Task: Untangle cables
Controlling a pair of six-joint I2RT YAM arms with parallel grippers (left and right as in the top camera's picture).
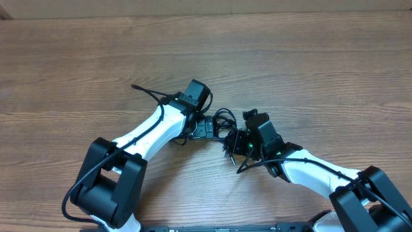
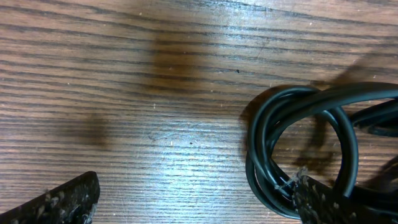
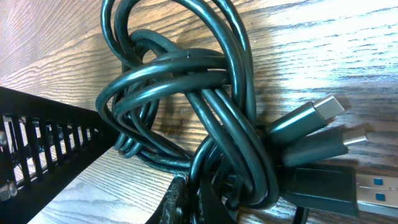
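The cables are thin black cords bunched in a small knot at the table's middle, between my two grippers. In the right wrist view the knot fills the frame, with silver plug ends sticking out to the right. My right gripper is shut on a strand at the knot's near side; in the overhead view it sits just right of the knot. My left gripper is open wide, and its right finger touches a cable loop. In the overhead view it sits just left of the knot.
The wooden table stretches bare on all sides. A thicker black arm cable sticks out behind the left wrist. The left gripper's black body stands close to the knot in the right wrist view.
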